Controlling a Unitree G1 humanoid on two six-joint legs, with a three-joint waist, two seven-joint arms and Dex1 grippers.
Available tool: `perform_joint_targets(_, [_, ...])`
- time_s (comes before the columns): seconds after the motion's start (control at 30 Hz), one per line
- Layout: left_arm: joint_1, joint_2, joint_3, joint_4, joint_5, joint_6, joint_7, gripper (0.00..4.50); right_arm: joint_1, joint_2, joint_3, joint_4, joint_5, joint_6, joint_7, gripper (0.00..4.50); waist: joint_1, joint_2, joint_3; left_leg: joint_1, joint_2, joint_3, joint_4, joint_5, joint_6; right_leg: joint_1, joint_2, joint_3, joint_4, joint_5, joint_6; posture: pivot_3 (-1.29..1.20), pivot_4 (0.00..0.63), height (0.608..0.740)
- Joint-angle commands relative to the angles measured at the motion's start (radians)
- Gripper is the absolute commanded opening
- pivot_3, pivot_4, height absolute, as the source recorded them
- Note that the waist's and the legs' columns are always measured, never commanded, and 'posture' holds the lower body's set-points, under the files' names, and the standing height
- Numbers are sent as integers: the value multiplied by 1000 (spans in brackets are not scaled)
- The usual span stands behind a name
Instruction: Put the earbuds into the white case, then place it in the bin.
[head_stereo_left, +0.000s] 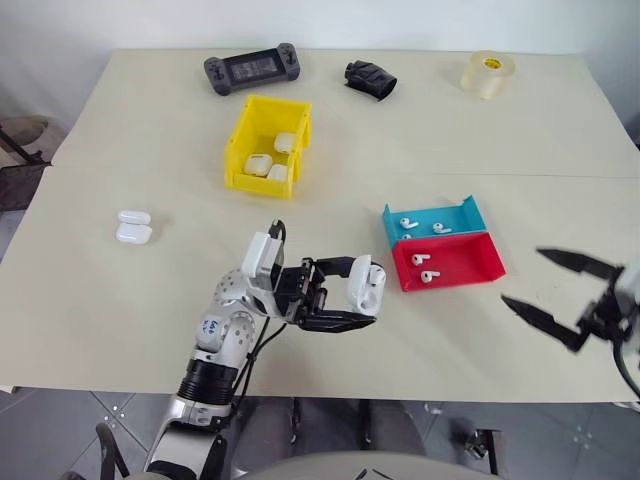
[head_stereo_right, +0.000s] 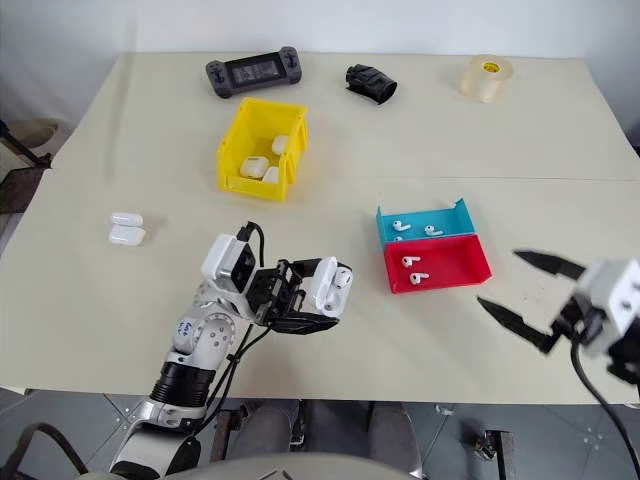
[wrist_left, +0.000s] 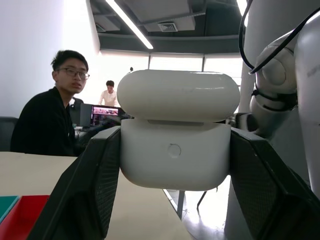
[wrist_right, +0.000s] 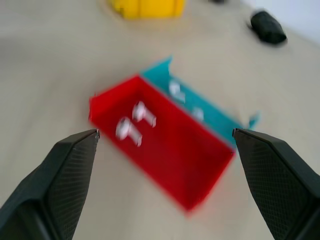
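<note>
Nearest, the left tool (head_stereo_left: 340, 292) clamps the white case (head_stereo_left: 366, 285) by its flat sides, smooth and likely slippery, while the right tool (head_stereo_left: 560, 295), at three o'clock, gapes wide near the earbuds (head_stereo_left: 422, 267).

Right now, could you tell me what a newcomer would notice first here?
The left gripper holds a white case above the table's near edge, its lid ajar. Beyond it stands the yellow bin with cases inside. The open right gripper hovers right of the red tray and teal tray, each holding earbuds.

Earbuds (wrist_right: 135, 121) in red tray (wrist_right: 200, 170) blurred
</note>
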Motion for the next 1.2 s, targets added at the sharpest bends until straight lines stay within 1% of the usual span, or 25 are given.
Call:
perform_joint_targets(0.03, [22,0,0,-46,6,-28,21,2817,-145,-116,134,-6,-23,163,-10,4461,10,0,0,-1,0,-2,0,0,0,0,0,-2,0,0,0,0,150,740])
perform_joint_targets(0.1, [32,0,-4,-54,9,-37,32,2817,-259,-156,216,27,-40,217,-5,4461,12,0,0,-2,0,-3,0,0,0,-2,0,-2,0,0,0,0,150,740])
perform_joint_targets(0.2, [59,-1,-13,-75,14,-48,50,2817,-504,-193,424,123,-115,288,92,4461,10,0,1,-7,-2,-4,1,0,0,-5,-2,-4,0,0,1,0,150,740])
perform_joint_targets(0.27, [76,-2,-19,-92,13,-50,62,2817,-667,-176,550,218,-195,311,139,4461,9,0,1,-8,-2,-3,1,0,0,-5,-2,-4,-2,1,1,0,150,740])
perform_joint_targets(0.33, [89,-3,-25,-106,14,-53,75,2817,-800,-150,644,317,-270,327,170,4461,8,0,1,-8,-2,-3,1,0,0,-6,-2,-4,-2,1,1,0,150,740])
perform_joint_targets(0.4, [99,-2,-32,-116,16,-58,83,2817,-889,-131,708,404,-334,319,204,4461,9,0,1,-9,-2,-4,1,0,0,-7,-2,-5,0,1,1,0,150,740])
perform_joint_targets(0.47, [110,0,-34,-124,18,-66,92,2817,-1002,-100,792,535,-423,266,266,4461,7,0,1,-10,-2,-5,1,0,0,-9,-2,-5,1,1,1,0,150,740])
perform_joint_targets(0.53, [120,-1,-40,-132,18,-71,100,2817,-1087,-66,846,656,-490,232,302,4461,5,1,1,-11,-2,-3,1,0,0,-10,-3,-5,1,1,1,0,150,740])
perform_joint_targets(0.6, [124,-1,-46,-137,17,-76,103,2817,-1137,-39,875,749,-539,183,330,4461,7,1,1,-12,-2,-4,2,0,0,-12,-2,-5,2,1,1,0,150,740])
perform_joint_targets(0.7, [126,-3,-53,-140,18,-86,103,2817,-1218,25,907,920,-620,117,319,4461,6,1,2,-13,-2,-5,2,0,-1,-12,-2,-8,3,1,1,0,150,740])
perform_joint_targets(0.8, [127,-6,-61,-141,23,-97,106,2817,-1266,73,919,1042,-672,57,324,4461,4,1,2,-14,-2,-4,2,0,-1,-12,-2,-8,3,1,1,0,150,740])
perform_joint_targets(1.0, [108,0,-72,-127,40,-118,102,2817,-1302,132,917,1153,-740,-10,335,4461,4,1,2,-15,-2,-5,3,0,-1,-15,-2,-9,7,1,1,0,150,740])
perform_joint_targets(1.03, [98,-1,-74,-122,43,-118,102,2817,-1301,142,918,1162,-750,-14,334,4461,4,1,2,-16,-2,-5,3,0,-1,-16,-2,-9,11,1,1,0,150,740])
perform_joint_targets(1.2, [65,3,-77,-109,53,-116,109,2817,-1290,161,911,1175,-782,-25,356,4461,4,1,1,-17,-2,-5,4,1,-2,-18,-2,-9,14,1,1,0,150,740])
